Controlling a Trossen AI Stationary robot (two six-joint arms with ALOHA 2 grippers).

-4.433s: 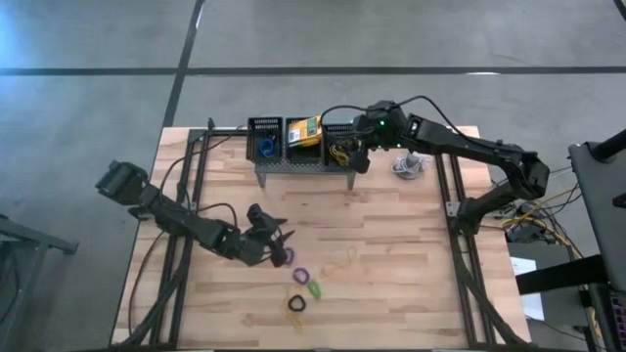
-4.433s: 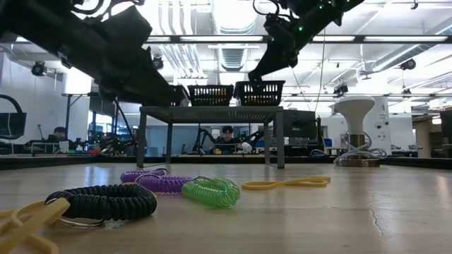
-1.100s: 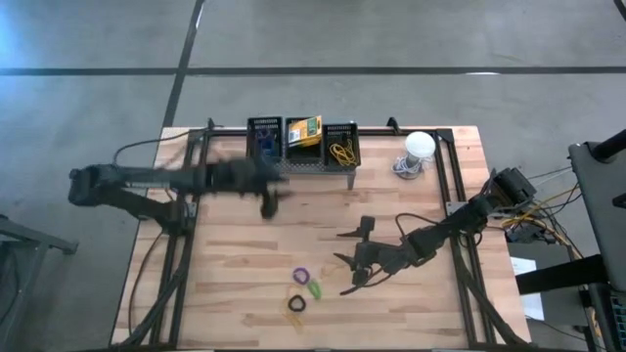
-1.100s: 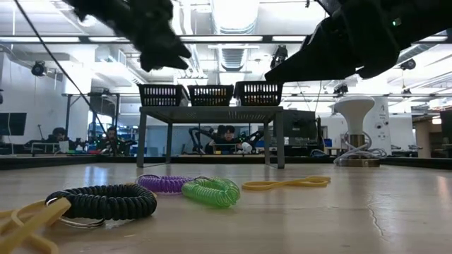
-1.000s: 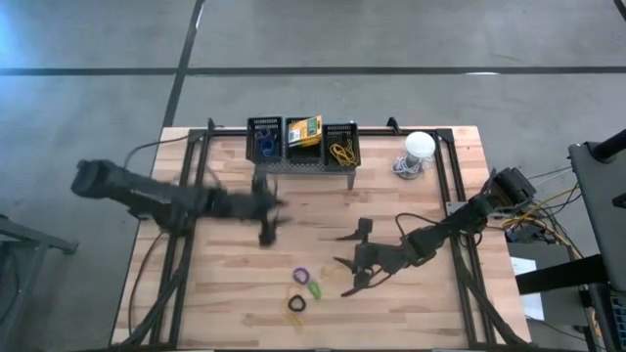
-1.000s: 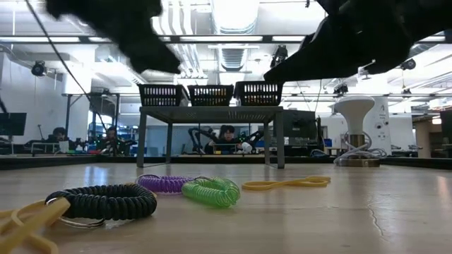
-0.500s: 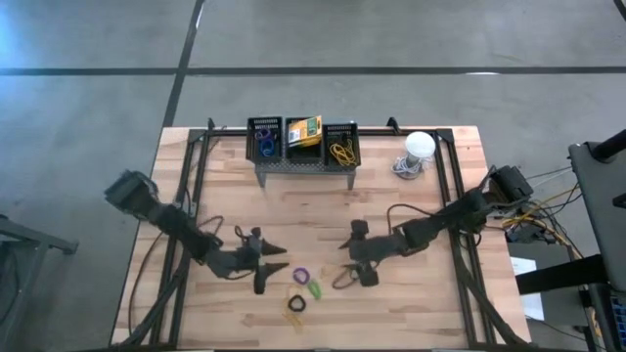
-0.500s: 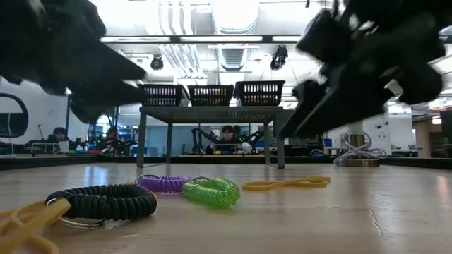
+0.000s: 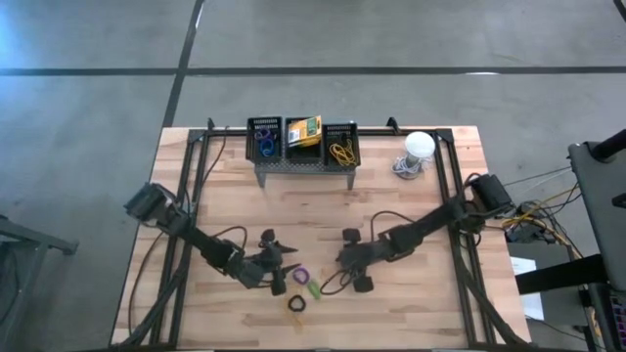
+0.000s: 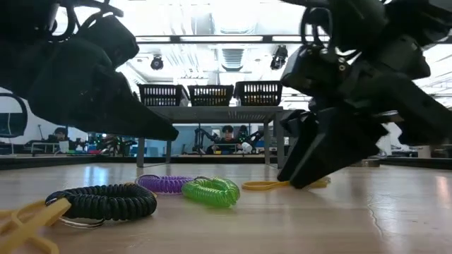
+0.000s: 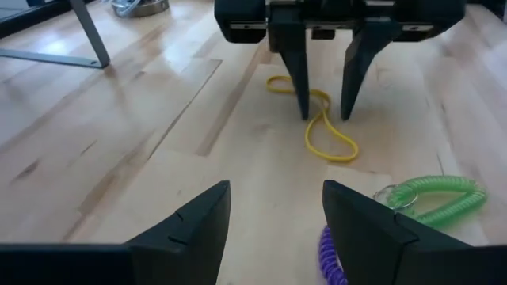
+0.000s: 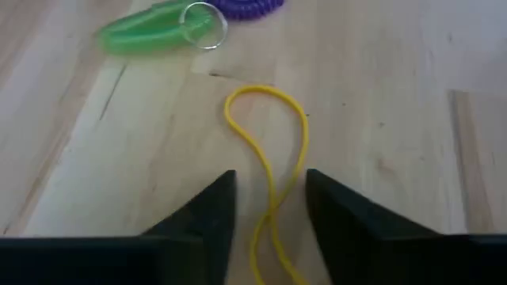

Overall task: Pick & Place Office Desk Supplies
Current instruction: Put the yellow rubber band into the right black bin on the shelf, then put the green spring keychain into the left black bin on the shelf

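Wood-plank table (image 9: 411, 313); right gripper (image 11: 324, 111) jaws apart astride thin yellow band (image 12: 268, 166); left gripper (image 9: 284, 276) jaws apart.

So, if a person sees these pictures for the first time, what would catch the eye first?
Probably the right gripper, down at the table with its fingers astride a thin yellow band near the table's middle. Next, the left gripper, open, close to the purple loop and green loop. At the far edge, three black mesh baskets sit on a grey stand.

Table (image 9: 411, 225) pale matt wood; green loop (image 12: 154, 33) glossy coiled plastic.
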